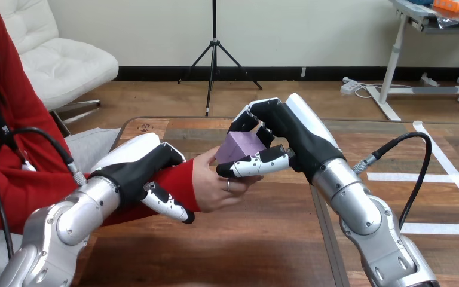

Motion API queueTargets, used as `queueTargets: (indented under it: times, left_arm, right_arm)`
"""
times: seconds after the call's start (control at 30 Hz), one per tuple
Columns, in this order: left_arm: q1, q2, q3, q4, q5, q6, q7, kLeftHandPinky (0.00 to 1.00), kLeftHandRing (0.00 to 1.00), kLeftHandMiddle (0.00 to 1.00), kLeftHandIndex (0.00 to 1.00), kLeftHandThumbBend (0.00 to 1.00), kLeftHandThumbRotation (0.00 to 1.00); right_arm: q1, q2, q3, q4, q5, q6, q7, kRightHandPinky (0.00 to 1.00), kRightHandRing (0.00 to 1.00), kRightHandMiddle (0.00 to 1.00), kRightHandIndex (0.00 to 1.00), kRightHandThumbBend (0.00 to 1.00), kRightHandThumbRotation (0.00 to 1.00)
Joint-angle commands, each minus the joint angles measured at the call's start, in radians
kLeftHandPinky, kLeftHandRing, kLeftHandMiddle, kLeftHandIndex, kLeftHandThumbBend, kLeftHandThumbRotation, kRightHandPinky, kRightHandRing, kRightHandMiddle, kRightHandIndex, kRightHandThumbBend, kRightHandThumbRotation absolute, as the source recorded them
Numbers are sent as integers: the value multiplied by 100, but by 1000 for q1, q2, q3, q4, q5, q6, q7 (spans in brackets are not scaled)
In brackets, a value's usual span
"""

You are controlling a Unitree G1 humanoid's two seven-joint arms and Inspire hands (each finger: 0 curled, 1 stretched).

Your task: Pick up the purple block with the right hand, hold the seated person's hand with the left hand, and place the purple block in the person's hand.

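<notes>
Half the purple block (241, 146) hidden behind the right hand (299, 140).

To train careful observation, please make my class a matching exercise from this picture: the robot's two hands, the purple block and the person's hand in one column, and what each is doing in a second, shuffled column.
Column one:
1. left hand
2. right hand
3. purple block
4. person's hand

Column two:
A. pinched between fingers and thumb
B. curled round the person's wrist
C. just under the block
D. holds the block above the table

Pairs: 1-B, 2-D, 3-A, 4-C
</notes>
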Motion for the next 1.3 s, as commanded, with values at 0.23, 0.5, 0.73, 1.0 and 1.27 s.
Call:
queueTargets:
  times: [0.23, 0.5, 0.73, 1.0, 1.27]
  left_arm:
    - [-262, -16, 48, -162, -10, -129, 94, 42, 49, 53, 55, 79, 9]
    - [-259, -13, 52, -157, -18, -149, 89, 47, 57, 61, 64, 87, 33]
    - [-253, -16, 58, -161, -24, -143, 85, 51, 64, 68, 70, 95, 46]
    - [-250, -18, 59, -158, -27, -142, 88, 56, 71, 75, 77, 100, 54]
    - [-246, -23, 60, -160, -39, -127, 86, 61, 77, 81, 82, 100, 57]
  right_arm:
    - [-4, -6, 38, -104, 0, 8, 61, 46, 57, 62, 65, 77, 28]
    - [5, -5, 26, -124, 9, 31, 71, 56, 68, 72, 77, 85, 53]
    - [14, -7, 17, -139, 9, 33, 72, 58, 73, 78, 83, 89, 68]
    - [22, -8, 6, -146, 14, 30, 73, 60, 76, 83, 87, 92, 81]
    - [30, -12, -2, -152, 19, 20, 74, 61, 77, 84, 88, 94, 89]
